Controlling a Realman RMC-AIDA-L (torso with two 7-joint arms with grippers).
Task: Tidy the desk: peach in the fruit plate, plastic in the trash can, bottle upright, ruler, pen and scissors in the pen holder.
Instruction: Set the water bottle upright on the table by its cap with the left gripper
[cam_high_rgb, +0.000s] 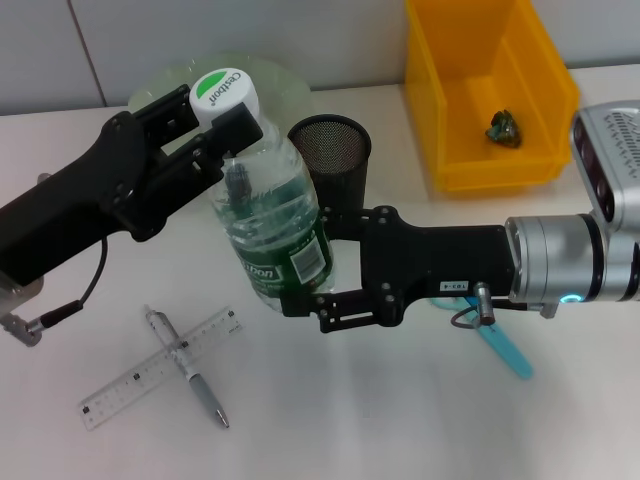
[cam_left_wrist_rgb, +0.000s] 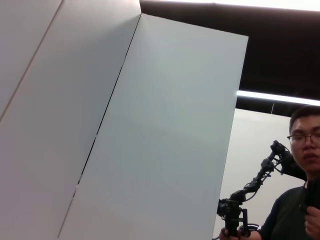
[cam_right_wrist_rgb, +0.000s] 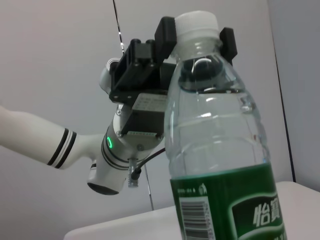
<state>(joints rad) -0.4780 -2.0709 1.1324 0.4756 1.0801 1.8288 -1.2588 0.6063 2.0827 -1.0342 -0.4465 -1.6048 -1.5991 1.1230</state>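
indoors, white desk (cam_high_rgb: 420, 420), grey panel wall (cam_high_rgb: 300, 40) behind.

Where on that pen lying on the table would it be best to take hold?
Probably the bare lower barrel of the pen, from straight above, fingers across its width. It lies flat, crossing over the ruler, so its middle is crowded, while the end near the tip is clear.
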